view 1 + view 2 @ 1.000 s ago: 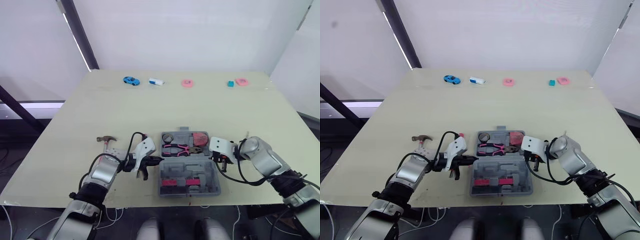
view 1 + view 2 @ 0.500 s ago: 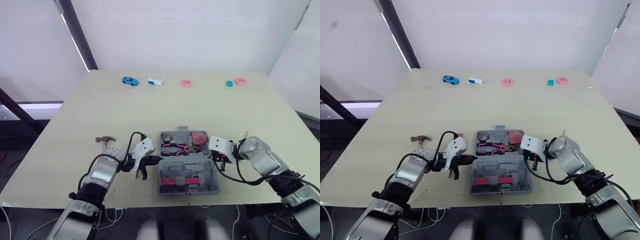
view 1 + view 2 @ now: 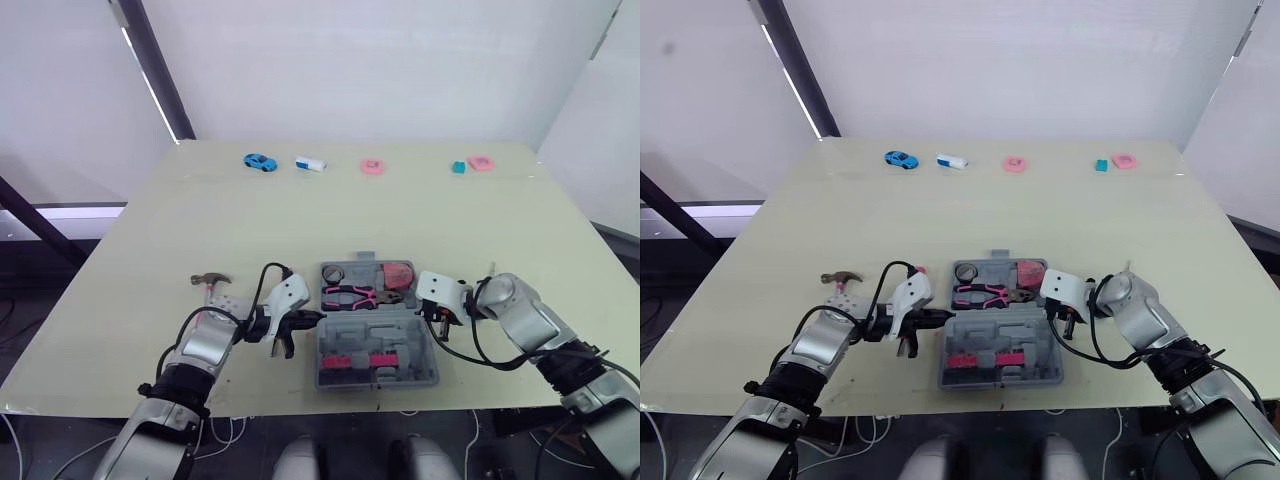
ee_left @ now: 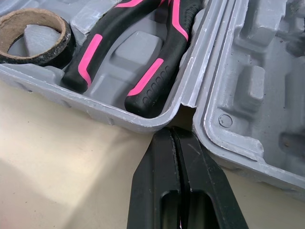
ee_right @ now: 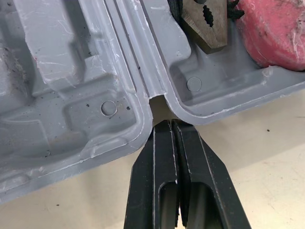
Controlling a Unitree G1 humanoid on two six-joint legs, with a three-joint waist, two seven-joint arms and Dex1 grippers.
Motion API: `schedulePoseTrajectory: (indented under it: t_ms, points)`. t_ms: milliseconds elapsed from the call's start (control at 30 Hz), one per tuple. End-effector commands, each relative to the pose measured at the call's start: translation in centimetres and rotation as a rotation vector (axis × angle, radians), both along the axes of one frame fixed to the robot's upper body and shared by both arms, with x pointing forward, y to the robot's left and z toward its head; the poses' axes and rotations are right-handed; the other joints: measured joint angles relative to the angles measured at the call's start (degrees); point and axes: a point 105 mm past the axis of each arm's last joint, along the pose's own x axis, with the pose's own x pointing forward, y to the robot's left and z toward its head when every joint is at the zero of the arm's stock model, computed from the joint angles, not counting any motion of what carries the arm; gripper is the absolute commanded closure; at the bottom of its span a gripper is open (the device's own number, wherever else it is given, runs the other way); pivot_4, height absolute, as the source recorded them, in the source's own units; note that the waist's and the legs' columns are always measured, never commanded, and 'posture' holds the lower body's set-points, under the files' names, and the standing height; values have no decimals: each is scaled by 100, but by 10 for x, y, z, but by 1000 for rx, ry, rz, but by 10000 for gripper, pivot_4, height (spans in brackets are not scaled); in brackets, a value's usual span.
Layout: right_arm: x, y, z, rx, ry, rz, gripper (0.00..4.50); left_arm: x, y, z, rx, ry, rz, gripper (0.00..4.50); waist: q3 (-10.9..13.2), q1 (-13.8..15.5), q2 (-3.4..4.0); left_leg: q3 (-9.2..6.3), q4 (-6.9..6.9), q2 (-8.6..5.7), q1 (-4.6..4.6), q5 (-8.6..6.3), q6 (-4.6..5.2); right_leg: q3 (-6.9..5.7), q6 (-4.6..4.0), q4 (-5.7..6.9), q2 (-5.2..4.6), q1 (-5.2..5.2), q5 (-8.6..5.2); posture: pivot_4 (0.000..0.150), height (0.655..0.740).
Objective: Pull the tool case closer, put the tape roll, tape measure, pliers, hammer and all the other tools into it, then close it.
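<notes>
Left wrist view: I see left hand clenched, empty, at hinge notch of open grey plastic tool case. Right hand clenched at opposite notch. Pink-black pliers inside case; metal-headed hammer on desk left of case.

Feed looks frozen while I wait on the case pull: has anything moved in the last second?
Nothing has visibly changed apart from a slight camera shift. The left gripper and right gripper stay shut, tips at the hinge notches on either side of the open tool case. The hammer still lies outside it.
</notes>
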Motion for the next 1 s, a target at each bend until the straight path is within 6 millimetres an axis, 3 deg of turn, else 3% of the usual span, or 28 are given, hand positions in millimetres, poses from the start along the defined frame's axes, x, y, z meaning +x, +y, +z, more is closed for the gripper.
schedulePoseTrajectory:
  t_ms: [33,200,333,667,867,967,1000]
  points:
    - [-5,11,10,44,-17,50,44320,-2,-7,1,-1,-14,-22,44255,0,1,0,0,0,0,0,0,0,0,0,-1,0,0,0,1500,7400]
    - [-2,6,12,43,-33,28,44320,-2,-3,0,7,-26,-5,44255,0,-1,0,0,0,0,0,0,0,0,0,-1,0,0,0,1500,7400]
    - [3,-8,16,41,-54,-26,44320,1,5,3,-9,-40,46,44255,0,-1,0,0,0,0,0,0,0,0,0,-1,0,0,0,1500,7400]
    - [8,-50,28,75,-93,-156,44320,-16,20,23,-160,-57,170,44255,3,-14,-2,1,-8,1,-2,0,0,2,0,-7,-1,-4,-1,1500,7400]
    - [1,-55,52,325,-165,-187,44320,-22,32,51,-347,-149,290,44255,4,-4,-2,2,-8,2,-3,0,0,2,0,-9,-2,-3,0,1500,7400]
    - [-5,-53,79,623,-250,-237,44320,-32,45,65,-503,-209,414,44255,5,-19,-5,2,-8,2,-3,-1,0,2,1,-13,-3,-2,0,1500,7400]
    - [-9,-57,80,668,-269,-251,44320,-38,53,65,-541,-212,465,44255,6,-25,-5,0,-9,5,-2,-1,0,2,1,-14,-1,-1,0,1500,7400]
